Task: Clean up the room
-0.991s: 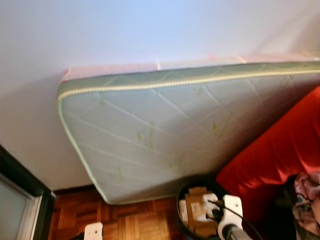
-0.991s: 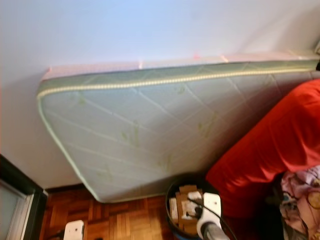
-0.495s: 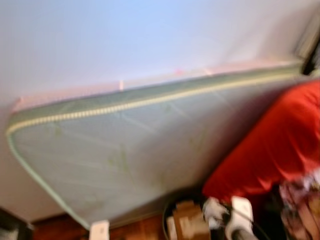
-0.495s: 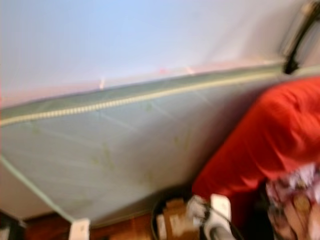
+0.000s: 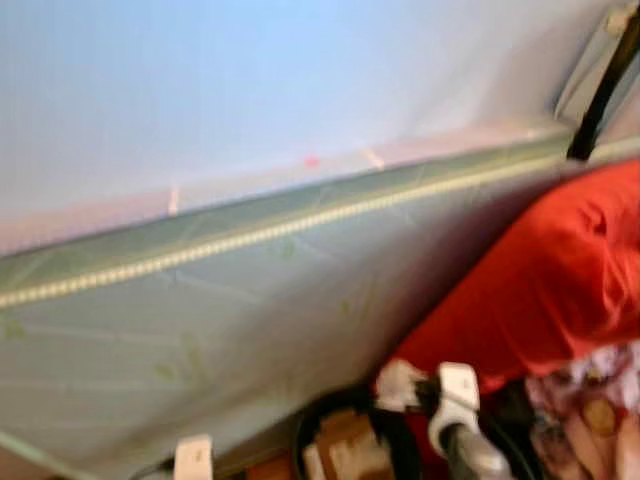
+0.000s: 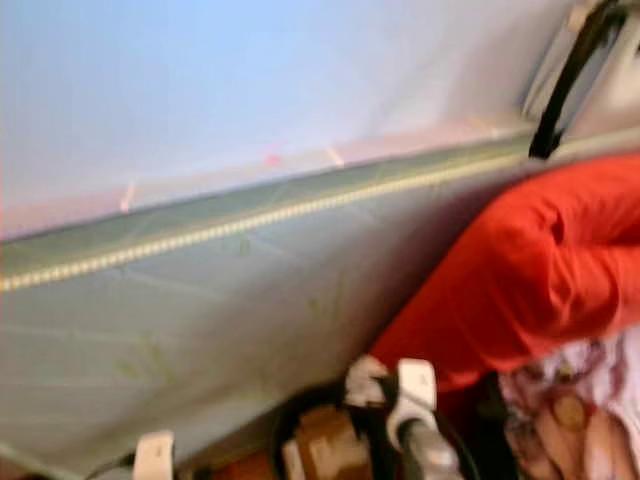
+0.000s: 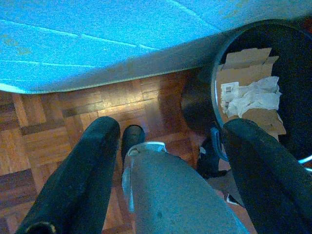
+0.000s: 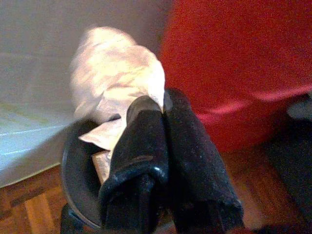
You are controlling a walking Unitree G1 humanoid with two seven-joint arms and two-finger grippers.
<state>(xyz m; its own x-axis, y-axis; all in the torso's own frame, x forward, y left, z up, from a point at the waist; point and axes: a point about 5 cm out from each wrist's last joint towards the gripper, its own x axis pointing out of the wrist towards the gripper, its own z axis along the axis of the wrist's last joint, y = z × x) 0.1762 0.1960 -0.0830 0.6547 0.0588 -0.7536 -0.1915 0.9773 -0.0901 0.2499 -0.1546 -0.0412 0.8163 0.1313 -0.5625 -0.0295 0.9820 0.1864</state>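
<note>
The crumpled white paper [image 8: 117, 83] is a soft, wrinkled wad with folded, ragged edges. The right gripper [image 8: 163, 109] has its two black fingers pressed together on one edge of the wad, which stands out beyond the fingertips. The wad hangs above the rim of the black waste bin [image 8: 78, 165], in front of the red cushion [image 8: 239, 63].

In the eye views, which are blurred, the wad shows as a white lump at the tip of the right arm, just above the bin and beside the red cushion. A pale green quilted mattress [image 5: 200, 310] leans against the white wall [image 5: 250, 80] behind the bin.

The left wrist view looks down into the bin: flattened brown cardboard [image 7: 248, 73] lies inside with a second piece of crumpled white paper on top. The left gripper [image 7: 170, 141] hangs over the wooden parquet floor [image 7: 44, 141] beside the bin, its fingers spread wide and holding nothing.
</note>
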